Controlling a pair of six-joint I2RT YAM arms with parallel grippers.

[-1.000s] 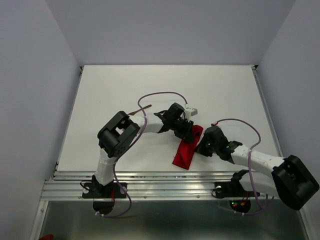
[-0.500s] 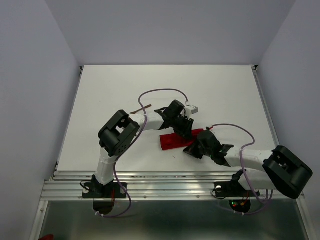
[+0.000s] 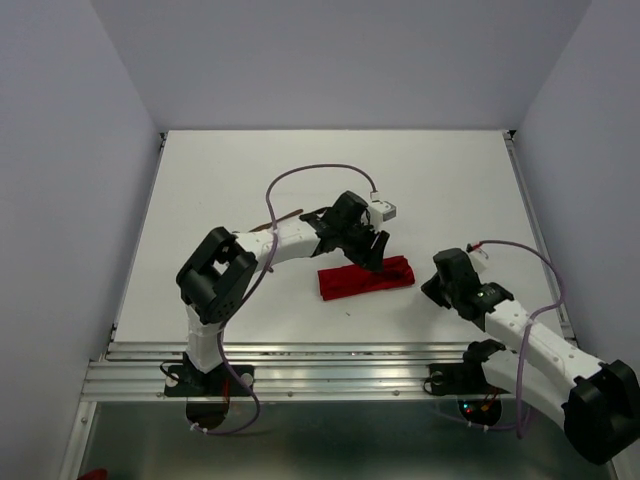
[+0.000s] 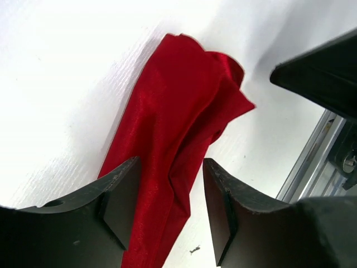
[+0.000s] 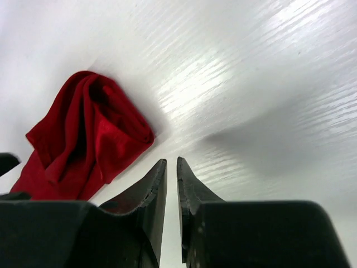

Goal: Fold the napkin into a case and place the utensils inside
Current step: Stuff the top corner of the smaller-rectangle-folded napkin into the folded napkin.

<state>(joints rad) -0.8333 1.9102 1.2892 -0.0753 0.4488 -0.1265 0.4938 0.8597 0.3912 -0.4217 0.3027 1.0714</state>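
Red case [image 3: 365, 279] flat on table [image 3: 450, 190], left gripper [image 4: 170, 164] hovering above it, jaws apart, cloth below and unpinched, right gripper [image 5: 172, 163] near its right end, barely parted, empty

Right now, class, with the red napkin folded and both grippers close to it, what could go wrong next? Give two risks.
1. The left gripper hovers part open above the napkin; coming back down could snag the loose cloth and undo the fold.
2. In the right wrist view the napkin's end looks bunched and uneven, so the right gripper, empty beside it, may struggle to find a clean opening.
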